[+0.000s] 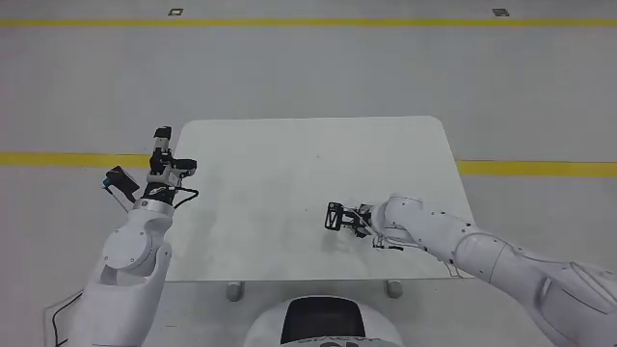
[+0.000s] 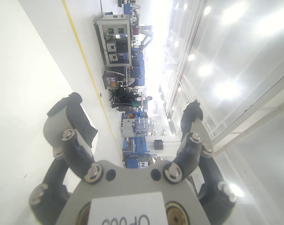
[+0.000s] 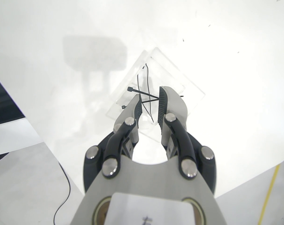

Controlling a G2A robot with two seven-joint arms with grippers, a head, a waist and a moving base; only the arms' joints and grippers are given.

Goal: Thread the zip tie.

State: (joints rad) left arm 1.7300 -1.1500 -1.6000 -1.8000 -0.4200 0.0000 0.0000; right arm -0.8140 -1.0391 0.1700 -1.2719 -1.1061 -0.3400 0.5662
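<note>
Several black zip ties (image 3: pixel 142 92) lie crossed in a shallow clear tray (image 3: pixel 179 73) on the white table (image 1: pixel 308 154). One thicker tie has its square head (image 3: pixel 129 89) toward one tray edge. My right gripper (image 3: pixel 149 98) hangs just above the tray, open, its ribbed fingers (image 3: pixel 162 101) on either side of the crossed ties and not closed on any. In the top view this right gripper (image 1: pixel 335 218) is over the table's near right part. My left gripper (image 1: pixel 162 152) is held up at the table's left edge, far from the tray. In its own view the left gripper (image 2: pixel 132 105) is open and holds nothing.
The rounded near corner of the table (image 3: pixel 282 155) is close to the right arm. A black cable (image 3: pixel 64 188) hangs below the front edge. Small dark specks (image 3: pixel 209 25) dot the tabletop. Yellow floor lines (image 1: pixel 308 22) run behind and beside the table.
</note>
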